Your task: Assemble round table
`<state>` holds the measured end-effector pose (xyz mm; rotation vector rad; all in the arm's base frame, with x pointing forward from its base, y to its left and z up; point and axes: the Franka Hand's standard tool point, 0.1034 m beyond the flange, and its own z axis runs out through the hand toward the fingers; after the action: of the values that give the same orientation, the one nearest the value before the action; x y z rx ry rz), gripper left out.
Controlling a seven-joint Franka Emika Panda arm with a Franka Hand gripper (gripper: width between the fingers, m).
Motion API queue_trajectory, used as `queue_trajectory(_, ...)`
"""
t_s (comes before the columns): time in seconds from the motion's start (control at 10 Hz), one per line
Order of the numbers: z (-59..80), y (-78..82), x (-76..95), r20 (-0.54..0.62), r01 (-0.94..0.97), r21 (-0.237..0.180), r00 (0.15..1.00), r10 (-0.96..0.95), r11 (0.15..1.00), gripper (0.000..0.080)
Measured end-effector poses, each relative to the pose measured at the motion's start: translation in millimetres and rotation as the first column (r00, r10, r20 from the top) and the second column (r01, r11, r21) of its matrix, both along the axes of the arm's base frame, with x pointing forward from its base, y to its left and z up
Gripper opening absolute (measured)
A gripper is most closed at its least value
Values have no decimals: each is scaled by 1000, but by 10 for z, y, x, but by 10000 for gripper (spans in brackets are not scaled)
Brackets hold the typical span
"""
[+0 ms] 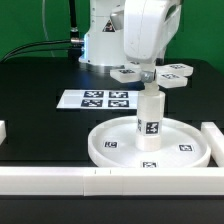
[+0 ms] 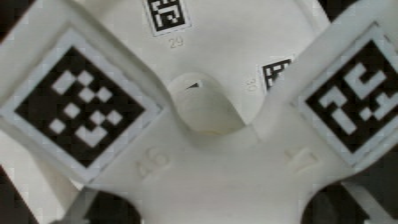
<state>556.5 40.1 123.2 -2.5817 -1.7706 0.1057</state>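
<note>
The large rimmed round disc point(image 1: 150, 142) lies on the black table near the front. The short cylinder leg point(image 1: 149, 112) stands upright on the disc's middle, a tag on its side. The cross-shaped four-arm piece point(image 1: 150, 74) is held level just above the leg, with tags on its arms. My gripper point(image 1: 148, 68) comes down from above and is shut on the cross piece at its centre. In the wrist view the cross piece point(image 2: 210, 110) fills the frame, two tagged arms spreading out; the fingertips barely show at the edge.
The marker board point(image 1: 98, 99) lies flat on the table behind the disc toward the exterior view's left. White border blocks run along the front point(image 1: 100, 178), at the exterior view's right point(image 1: 215, 136) and left edge point(image 1: 3, 130). The arm's base stands at the back.
</note>
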Motion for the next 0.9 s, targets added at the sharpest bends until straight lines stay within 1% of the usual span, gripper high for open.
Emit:
queue_trajectory(0.2, -45, 13, -8, -6, -2, 1, 1000, 2, 1000, 445)
queue_trajectory(0.5, -137, -48, -35, -13, 2, 1, 1000, -2, 1000, 445)
queue_trajectory(0.9, -140, -59, -30, -11, 9, 3, 1000, -9, 1000, 445)
